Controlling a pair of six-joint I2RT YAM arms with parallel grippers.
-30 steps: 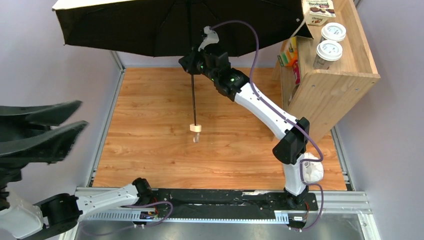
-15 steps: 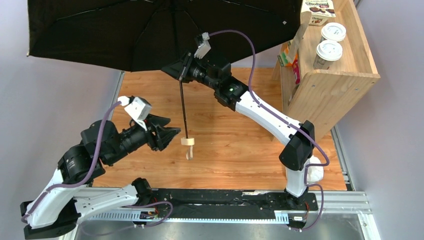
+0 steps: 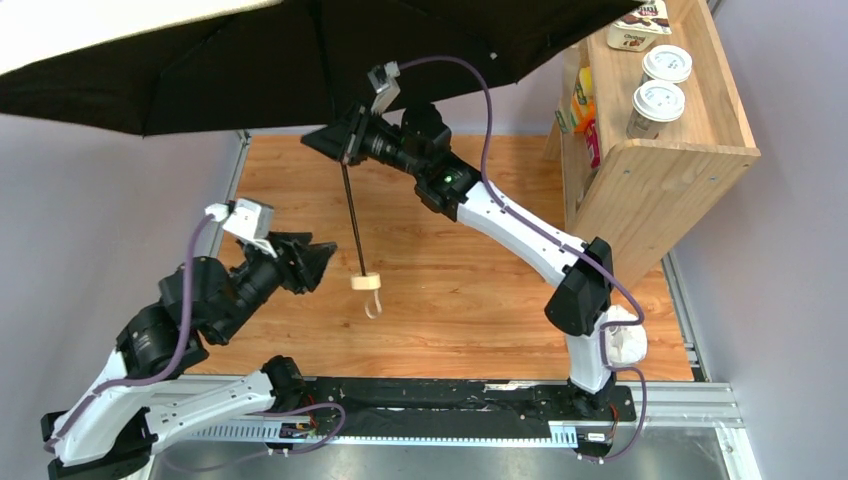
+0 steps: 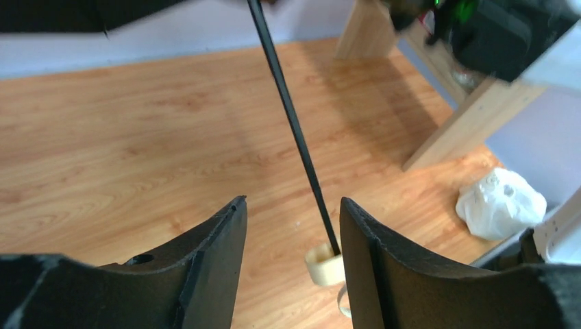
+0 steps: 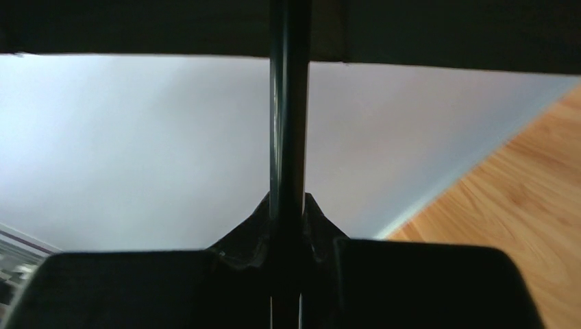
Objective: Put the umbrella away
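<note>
A: Nearest the bases first?

B: Brought the left hand in from off the left edge within 1 second. Part open now, gripping nothing, aimed at the shaft just above the knob handle. Near, not touching.

A: Farther out?

B: Keeps the right hand clamped tight on the shaft high up, just under the canopy. Shifted left and tipped over the last 0.5 seconds. Leaves the umbrella fully open, aloft over the tabletop, knob tilted slightly away from the left hand.

A: Meaning for the task?

B: Looks like setting up a 2-handed grip for collapsing the canopy. Nothing folded yet, so early on.

A: Hidden or unclear?

B: Can't see much of the canopy: cut off by the top edge. From the right wrist, only dark shaft pinched between dark fingers. From the left wrist, loses part of the knob behind 1 finger. Can't judge depth between the left fingers and the shaft there.
</note>
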